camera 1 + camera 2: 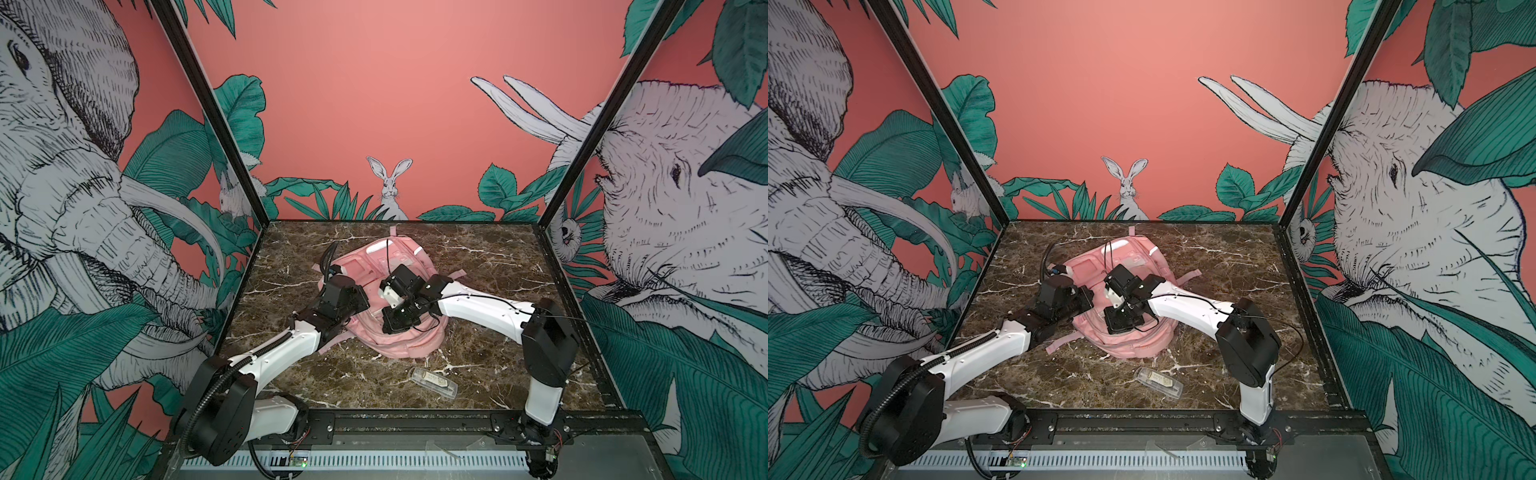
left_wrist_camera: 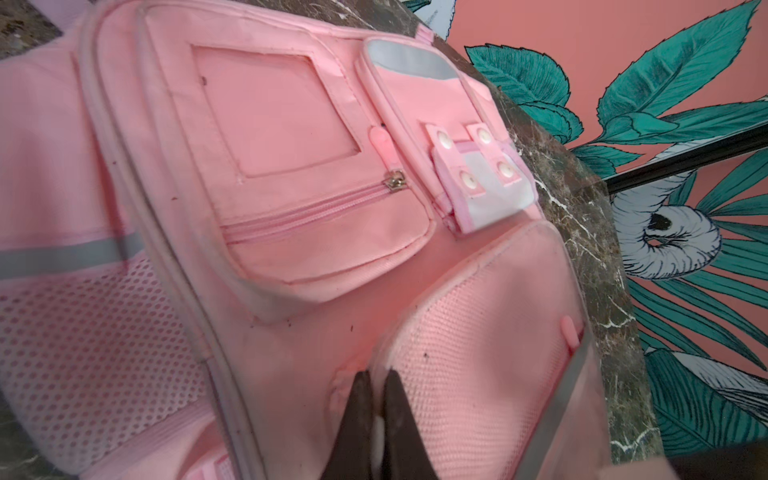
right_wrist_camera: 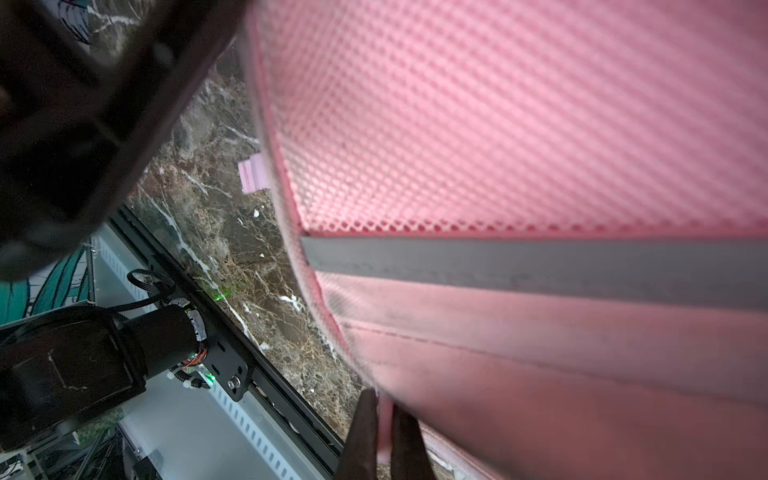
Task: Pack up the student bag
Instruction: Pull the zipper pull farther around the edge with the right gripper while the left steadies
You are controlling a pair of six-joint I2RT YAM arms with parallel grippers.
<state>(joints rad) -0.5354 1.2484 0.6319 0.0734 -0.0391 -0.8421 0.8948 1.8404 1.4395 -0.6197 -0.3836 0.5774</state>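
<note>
On marble table [image 1: 478, 266], student bag [image 1: 399, 347] fabric caught between left jaws, right jaws (both clamped).

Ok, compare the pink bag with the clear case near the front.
The student bag is large, soft and pink; the clear case is small and see-through. The bag lies mid-table with the left gripper and right gripper shut on it; the case lies apart, untouched. Both rest on the marble table.
</note>
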